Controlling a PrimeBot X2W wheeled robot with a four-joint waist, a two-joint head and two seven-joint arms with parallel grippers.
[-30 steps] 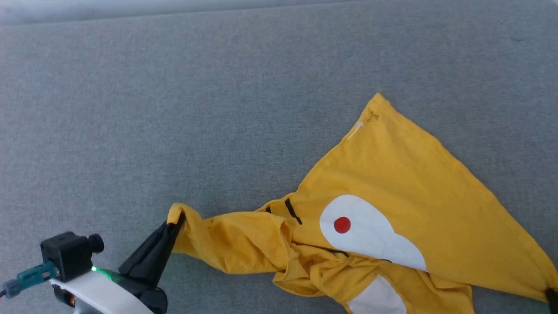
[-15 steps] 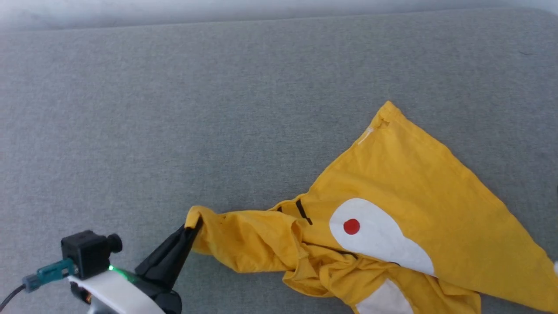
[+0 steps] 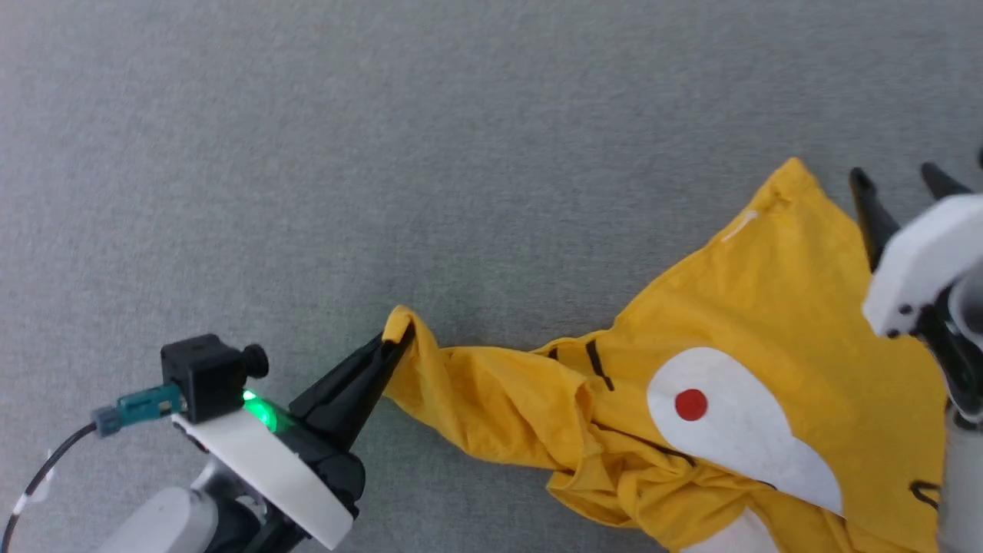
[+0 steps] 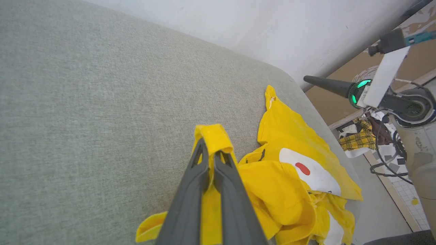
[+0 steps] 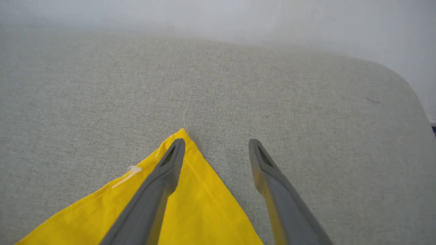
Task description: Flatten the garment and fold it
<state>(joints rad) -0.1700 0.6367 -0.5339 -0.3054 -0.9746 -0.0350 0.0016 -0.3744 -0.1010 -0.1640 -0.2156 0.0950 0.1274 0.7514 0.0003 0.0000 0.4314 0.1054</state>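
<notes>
Yellow garment (image 3: 783, 307) on grey fabric (image 3: 307, 153), one end clamped in left jaws; right jaws apart.

Left hand (image 3: 399, 342): low at the left of the head view, fingers pinched together on a raised fold of the garment (image 3: 499, 399), pointing up and to the right.
Left wrist: white, its green light lit.
Right hand (image 3: 895, 175): at the right edge, fingers spread, gripping nothing, tips pointing up.

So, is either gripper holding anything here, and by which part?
The left gripper is shut on the garment, pinching a bunched yellow end. The right gripper is open at the garment's pointed corner, holding nothing.
</notes>
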